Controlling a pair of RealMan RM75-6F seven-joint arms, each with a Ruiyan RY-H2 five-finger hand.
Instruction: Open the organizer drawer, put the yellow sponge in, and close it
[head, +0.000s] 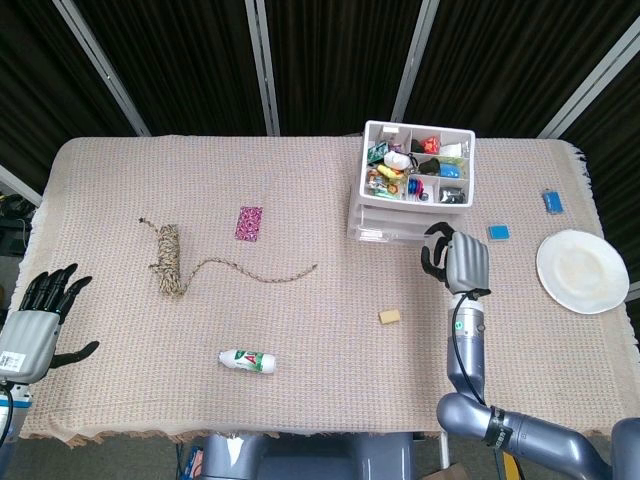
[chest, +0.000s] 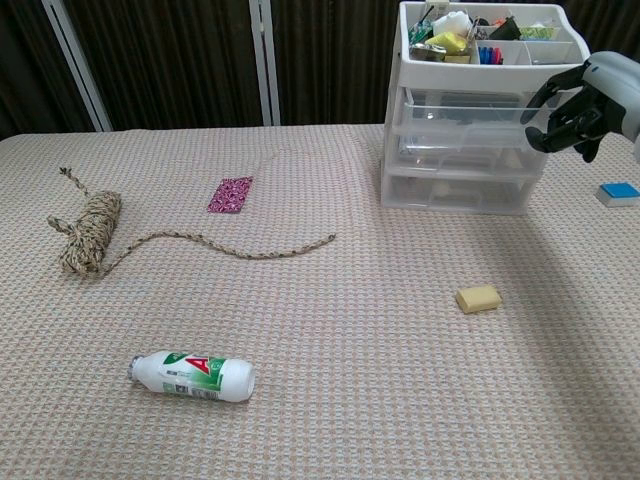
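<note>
One sponge (chest: 478, 298) — one bottle (chest: 192, 376) — two hands (head: 458, 262) (head: 38, 320)

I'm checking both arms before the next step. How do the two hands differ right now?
The right hand is raised beside the organizer, fingers curled; the left hand is at the table's near-left edge, fingers spread. The right hand shows in both views, the left only in the head view. The right holds the front edge of a clear drawer, pulling it open; the left holds nothing.

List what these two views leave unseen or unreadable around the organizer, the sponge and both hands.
- Right hand: chest view cuts it off at the right edge.
- Organizer drawers: from the head view, the top tray hides the rear parts, so how far any is open is unclear.
- Tray contents: too small to identify.
- Left hand: outside the chest view.
- Yellow sponge: underside hidden.
</note>
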